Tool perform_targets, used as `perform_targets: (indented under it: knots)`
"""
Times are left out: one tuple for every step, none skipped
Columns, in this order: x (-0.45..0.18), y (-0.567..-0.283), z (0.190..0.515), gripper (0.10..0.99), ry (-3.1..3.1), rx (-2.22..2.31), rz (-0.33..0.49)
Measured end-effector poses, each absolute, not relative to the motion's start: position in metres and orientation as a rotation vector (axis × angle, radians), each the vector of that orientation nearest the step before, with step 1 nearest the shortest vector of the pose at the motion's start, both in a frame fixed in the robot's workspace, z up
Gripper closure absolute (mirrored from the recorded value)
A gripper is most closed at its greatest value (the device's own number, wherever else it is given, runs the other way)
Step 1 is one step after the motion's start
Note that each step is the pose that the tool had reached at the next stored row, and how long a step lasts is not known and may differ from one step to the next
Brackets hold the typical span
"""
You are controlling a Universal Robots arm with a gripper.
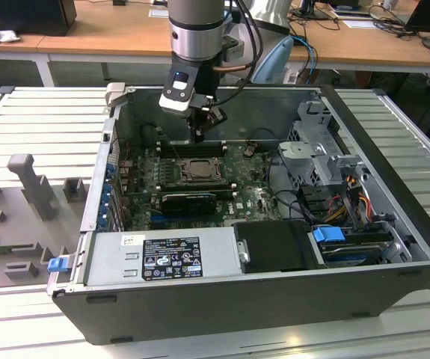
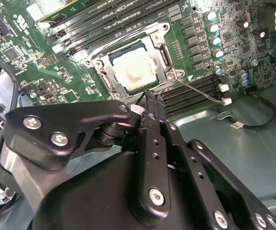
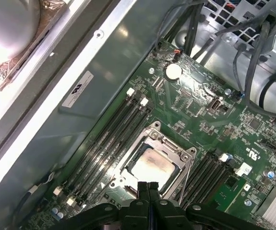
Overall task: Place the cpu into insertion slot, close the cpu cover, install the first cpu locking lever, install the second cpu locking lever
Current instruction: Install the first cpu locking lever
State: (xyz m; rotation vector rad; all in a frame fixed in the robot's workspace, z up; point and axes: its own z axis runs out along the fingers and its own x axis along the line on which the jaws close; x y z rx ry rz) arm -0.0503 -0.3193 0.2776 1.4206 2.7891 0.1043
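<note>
1. the open computer case (image 1: 222, 299) lies on its side on a slatted metal table (image 1: 394, 127). the arm reaches down into its far half, a little toward the exterior view's left.
2. the gripper (image 1: 197, 136) hangs just above the far edge of the insertion slot (image 1: 173, 172), low over the green motherboard (image 1: 252, 198).
3. in both wrist views the gripper's two black fingertips (image 3: 148, 184) are pressed narrow, side by side with only a hairline between them. nothing shows between them, and the tips (image 2: 150, 98) sit right at the rim of the socket.
4. the cpu (image 2: 134, 67) lies flat in the slot, its pale silver face up (image 3: 152, 165).
5. the cpu cover (image 2: 99, 64) is folded down flat around the chip, which shows through the frame's window (image 3: 174, 143).
6. a thin metal rod (image 2: 200, 91) runs from the socket's corner out across the black memory slots (image 2: 190, 96) beside it. whether it is latched i cannot tell.
7. more long memory slots (image 3: 114, 139) flank the socket's other side.
8. a grey power supply (image 1: 162, 258) fills the near left of the case.
</note>
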Motion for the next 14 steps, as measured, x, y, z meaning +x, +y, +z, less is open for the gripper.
perform_targets:
  knots:
    - [-0.0503, -0.3194, 0.2776, 0.98, 2.793, 1.414, 0.104]
    - [-0.0503, -0.3193, 0.2776, 0.98, 2.795, 1.409, 0.104]
    - [-0.0503, -0.3193, 0.2776, 0.98, 2.799, 1.403, 0.104]
    - [-0.0503, -0.3194, 0.2776, 0.98, 2.801, 1.398, 0.104]
    - [-0.0503, -0.3193, 0.2776, 0.98, 2.804, 1.393, 0.104]
    - [-0.0503, -0.3193, 0.2776, 0.98, 2.806, 1.388, 0.104]
    - [-0.0503, -0.3194, 0.2776, 0.98, 2.809, 1.382, 0.104]
    - [-0.0503, -0.3193, 0.2776, 0.98, 2.812, 1.377, 0.105]
    - [-0.0503, -0.3193, 0.2776, 0.98, 2.814, 1.372, 0.105]
    - [-0.0503, -0.3194, 0.2776, 0.98, 2.817, 1.368, 0.105]
    - [-0.0503, -0.3193, 0.2776, 0.98, 2.823, 1.356, 0.105]
    - [-0.0503, -0.3193, 0.2776, 0.98, 2.826, 1.35, 0.105]
    - [-0.0503, -0.3194, 0.2776, 0.98, 2.828, 1.346, 0.105]
    - [-0.0503, -0.3194, 0.2776, 0.98, 2.833, 1.337, 0.105]
